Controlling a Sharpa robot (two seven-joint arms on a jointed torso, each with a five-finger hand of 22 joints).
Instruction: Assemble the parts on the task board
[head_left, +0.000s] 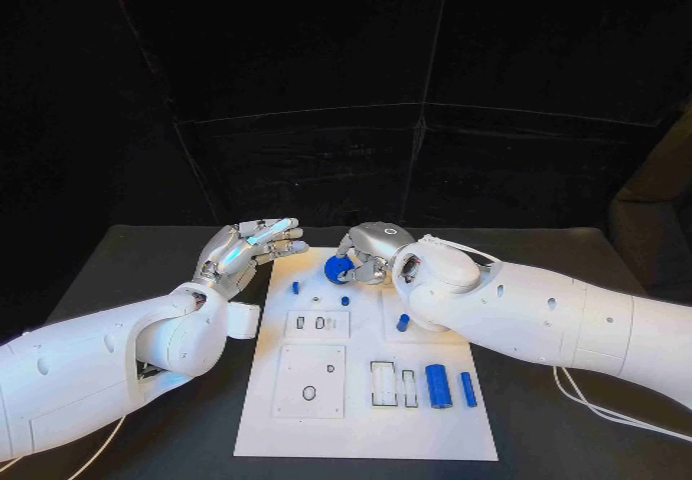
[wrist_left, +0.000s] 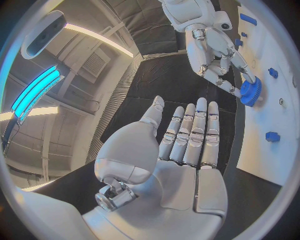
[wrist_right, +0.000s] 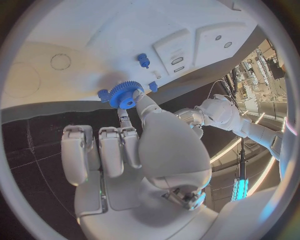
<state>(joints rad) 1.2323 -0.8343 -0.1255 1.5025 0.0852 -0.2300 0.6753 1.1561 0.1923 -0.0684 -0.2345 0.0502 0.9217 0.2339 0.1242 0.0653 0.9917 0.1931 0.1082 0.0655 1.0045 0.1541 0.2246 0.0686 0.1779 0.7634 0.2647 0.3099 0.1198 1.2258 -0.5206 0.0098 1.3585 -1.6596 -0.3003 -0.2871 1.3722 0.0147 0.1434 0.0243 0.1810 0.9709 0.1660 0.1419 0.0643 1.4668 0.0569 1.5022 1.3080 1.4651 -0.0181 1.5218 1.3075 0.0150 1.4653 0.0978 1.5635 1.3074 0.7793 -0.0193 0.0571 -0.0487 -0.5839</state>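
Presently the right robot hand (head_left: 372, 252) is at the far end of the task board (head_left: 361, 425), pinching a blue gear (head_left: 339, 268) between thumb and fingertips; the remaining fingers are curled alongside. The gear sits low over the board's far edge, and from the right wrist view (wrist_right: 125, 94) its toothed rim lies just beside a small blue peg (wrist_right: 144, 60) that stands in the board. Whether the gear already touches the board cannot be told.

The left robot hand (head_left: 253, 250) holds nothing. Its fingers are straight and held side by side, palm open, raised beside the board's far left corner, near the gear but apart from it.

Other blue parts lie untouched: two cylinders (head_left: 438, 386) at the near right of the board, a short piece (head_left: 402, 322) mid-board, and small pegs (head_left: 296, 288) toward the far end. Assembly appears to be at an early step.

Risks, as judged from here: the grip is on the gear's edge only, so a tilt during lowering could jam its bore on the shaft or let it slip free and roll onto the tabletop (head_left: 130, 270). The hand's own fingers hide the seat from above, which makes misalignment likelier. A sideways approach could also knock the neighbouring peg.
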